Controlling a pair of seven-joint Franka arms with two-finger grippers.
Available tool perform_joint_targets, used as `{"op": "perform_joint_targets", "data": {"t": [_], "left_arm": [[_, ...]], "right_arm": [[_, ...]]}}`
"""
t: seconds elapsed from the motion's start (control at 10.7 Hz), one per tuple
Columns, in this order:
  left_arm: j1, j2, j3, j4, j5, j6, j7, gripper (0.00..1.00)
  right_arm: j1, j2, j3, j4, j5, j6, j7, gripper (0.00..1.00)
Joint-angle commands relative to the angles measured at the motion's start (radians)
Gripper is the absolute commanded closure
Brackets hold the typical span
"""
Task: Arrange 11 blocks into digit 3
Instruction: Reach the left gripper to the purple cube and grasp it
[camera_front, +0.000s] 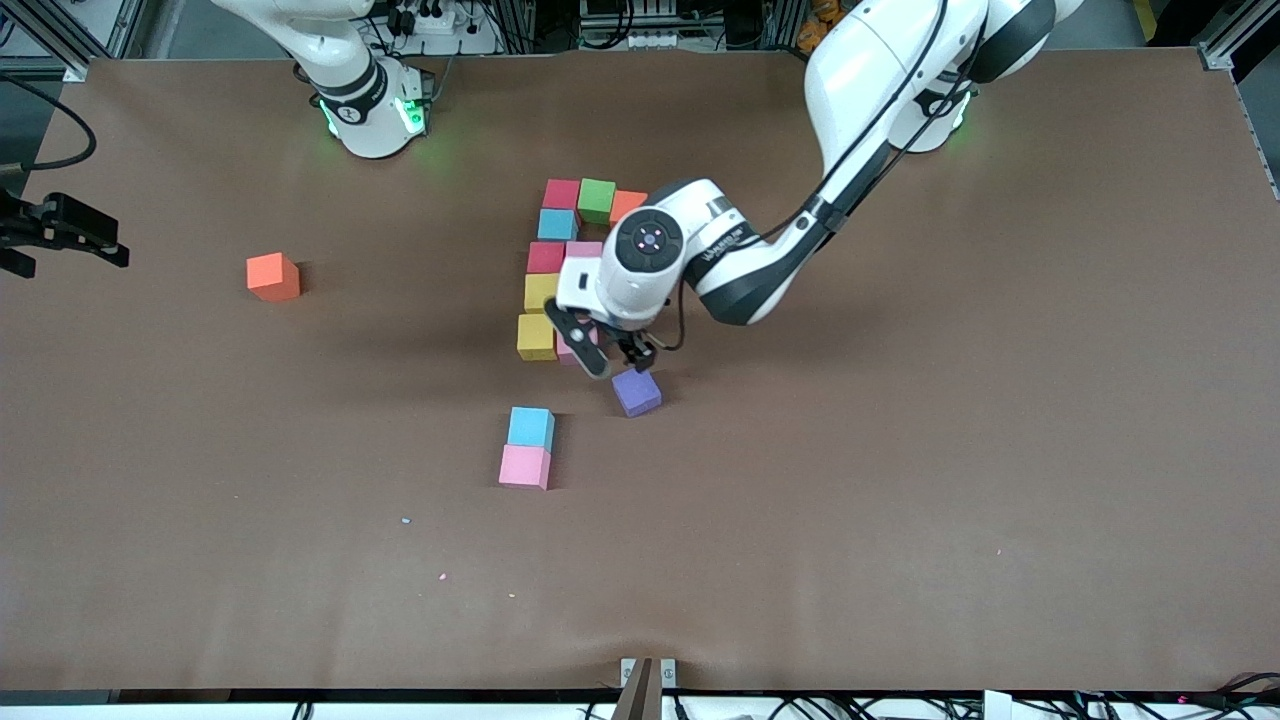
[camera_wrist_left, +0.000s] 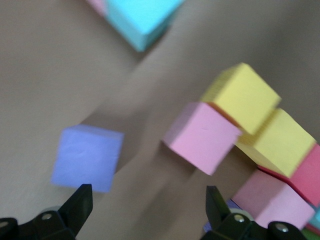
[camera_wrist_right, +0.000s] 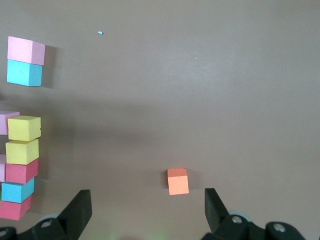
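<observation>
Nearest the front camera: a pink block (camera_front: 525, 467) touching a light blue block (camera_front: 531, 427) just farther back, both apart from the figure. Next, a purple block (camera_front: 637, 392) sits alone, tilted.

Left gripper (camera_front: 612, 354) hangs well above the table between the purple block and the figure's near row, jaws wide, holding nothing.

The unfinished figure: two yellow blocks (camera_front: 537, 336), a pink one beside them, a crimson block (camera_front: 546, 257), a blue block (camera_front: 557, 224), then crimson, green block (camera_front: 597, 199) and orange farthest back.

A stray orange block (camera_front: 273, 276) lies toward the right arm's end.

Right gripper (camera_wrist_right: 147, 212) waits high over that end, jaws wide, empty.
</observation>
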Motion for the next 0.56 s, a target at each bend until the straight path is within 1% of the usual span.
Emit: {"op": "perform_joint_targets", "data": {"t": [0.0, 0.09, 0.19, 0.28, 0.47], "left_arm": [[-0.010, -0.013, 0.041, -0.018, 0.074, 0.003, -0.086, 0.00], [-0.002, -0.003, 0.069, -0.020, 0.094, 0.072, -0.046, 0.00], [0.021, 0.018, 0.073, -0.018, 0.088, 0.126, 0.045, 0.00], [0.027, 0.038, 0.075, -0.017, 0.083, 0.178, 0.085, 0.00], [0.026, 0.057, 0.075, -0.020, 0.082, 0.201, 0.090, 0.00]], "right_arm": [[0.007, 0.002, 0.001, 0.007, -0.016, -0.002, 0.008, 0.00], [0.007, 0.003, 0.001, 0.007, -0.016, -0.002, 0.008, 0.00], [0.007, 0.003, 0.001, 0.007, -0.016, -0.002, 0.008, 0.00], [0.007, 0.003, 0.001, 0.007, -0.016, -0.002, 0.008, 0.00], [0.007, 0.003, 0.001, 0.007, -0.016, -0.002, 0.008, 0.00]]}}
